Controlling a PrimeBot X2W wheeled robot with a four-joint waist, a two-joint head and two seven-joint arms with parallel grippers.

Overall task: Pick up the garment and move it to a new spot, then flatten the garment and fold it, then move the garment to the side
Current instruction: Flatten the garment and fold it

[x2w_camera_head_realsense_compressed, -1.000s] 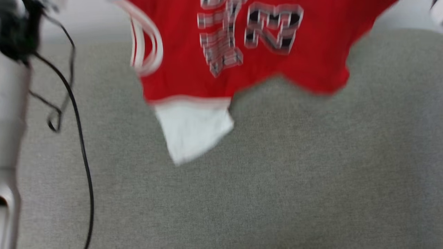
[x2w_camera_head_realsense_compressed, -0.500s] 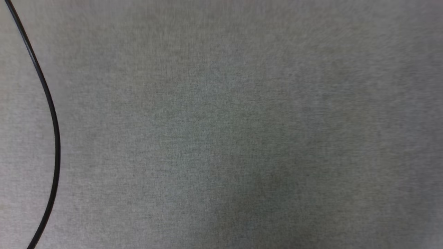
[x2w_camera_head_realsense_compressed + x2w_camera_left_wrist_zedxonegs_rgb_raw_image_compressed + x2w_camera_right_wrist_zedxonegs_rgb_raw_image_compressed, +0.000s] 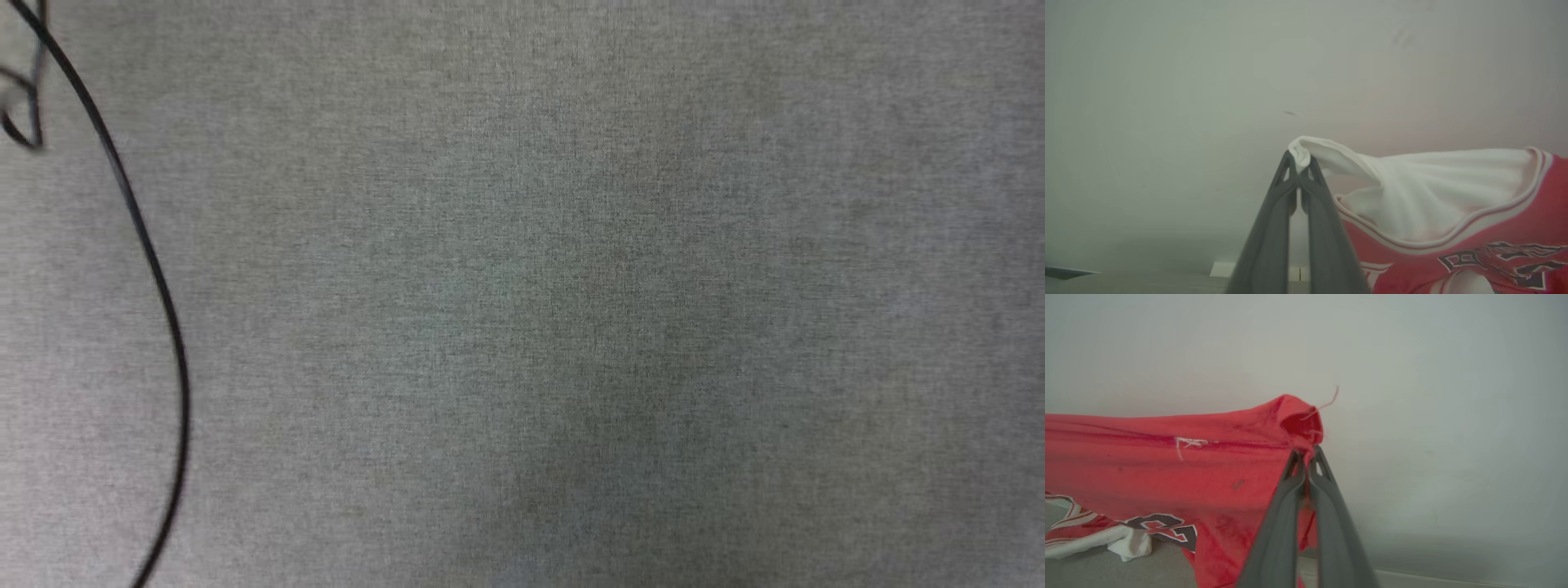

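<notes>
You get black, white-edged lettering [image 3: 1490,261] on the garment [image 3: 1549,204], just below its white sleeve [image 3: 1433,192]: a B seems to start it, the rest unreadable. In the right wrist view, the garment's dark characters [image 3: 1163,524] lie creased, illegible.

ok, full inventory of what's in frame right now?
garment: 1, red with white sleeve, striped trim, black-and-white lettering; held up between both end effectors
loose thread: 1, pinkish red; at the gripped red corner
cable: 1, black; curving down the left of the head view
fabric surface: 1, grey; below the head camera
wall: 1, pale; behind the garment
left end effector: 1, dark grey; shut on the white sleeve tip
right end effector: 1, dark grey; shut on the red corner
</notes>
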